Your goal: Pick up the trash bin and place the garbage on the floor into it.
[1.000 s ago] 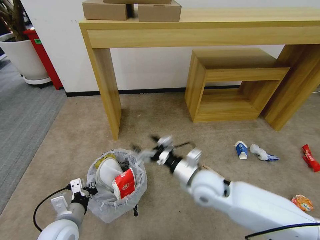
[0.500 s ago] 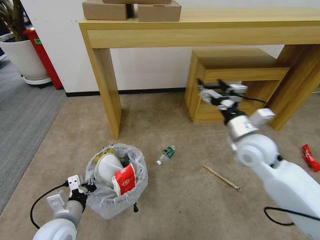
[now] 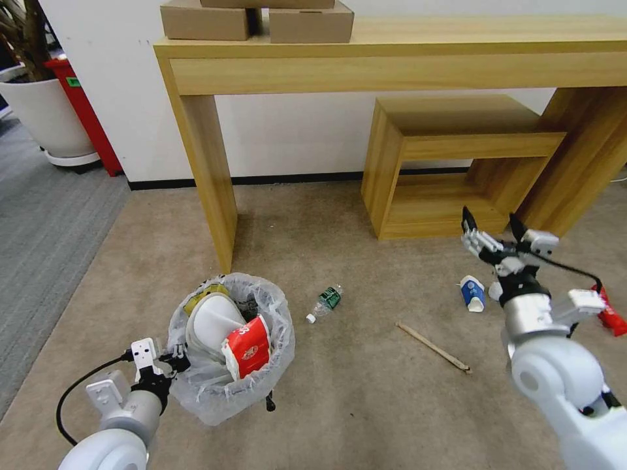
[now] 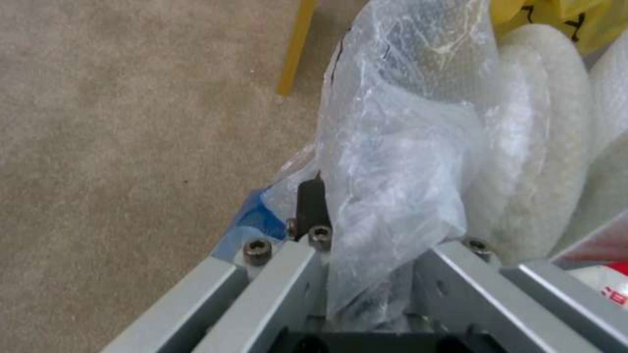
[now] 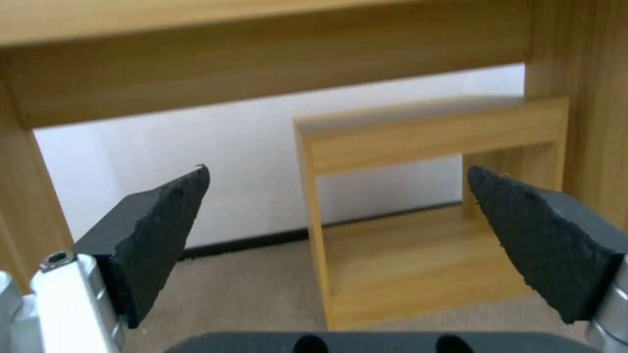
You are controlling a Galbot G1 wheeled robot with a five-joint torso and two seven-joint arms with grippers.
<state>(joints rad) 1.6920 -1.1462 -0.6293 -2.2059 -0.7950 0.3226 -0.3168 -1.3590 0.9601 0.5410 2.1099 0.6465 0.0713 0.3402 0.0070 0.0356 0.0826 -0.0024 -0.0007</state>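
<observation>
Trash bin (image 3: 228, 352), lined with a crinkled clear plastic bag, sits at the lower left of the head view on the beige carpet floor (image 3: 353, 405), its thin black feet showing beneath. Inside it lie a white bowl-like container, a yellow wrapper and a red-and-white cup (image 3: 247, 346). The left hand (image 3: 171, 364) is at the bin's near-left rim; in the left wrist view its fingers are clamped together on the bag-covered rim (image 4: 366, 196), with plastic bunched between the metal finger bars.

Just right of the bin, a small green-labelled clear bottle (image 3: 326, 302) lies on its side on the carpet. Farther right, a wooden stick (image 3: 434, 347) lies at a slant, apart from the bottle. Beyond it, a blue-white paper cup (image 3: 472, 292) lies tipped over, with a bit of crumpled white tissue (image 3: 495, 291) just beside it, partly hidden by the right arm.

The right hand (image 3: 494, 234) is raised above the floor, over the cup and in front of the low wooden shelf unit (image 3: 450, 163). Its dark fingers (image 5: 160, 230) are spread wide apart with nothing between them, pointing toward the shelf. A red wrapper (image 3: 609, 313) lies at the far right, partly behind the right wrist.

Behind everything stands the long wooden counter (image 3: 392, 59), carrying cardboard boxes (image 3: 258, 19) at its left end.
</observation>
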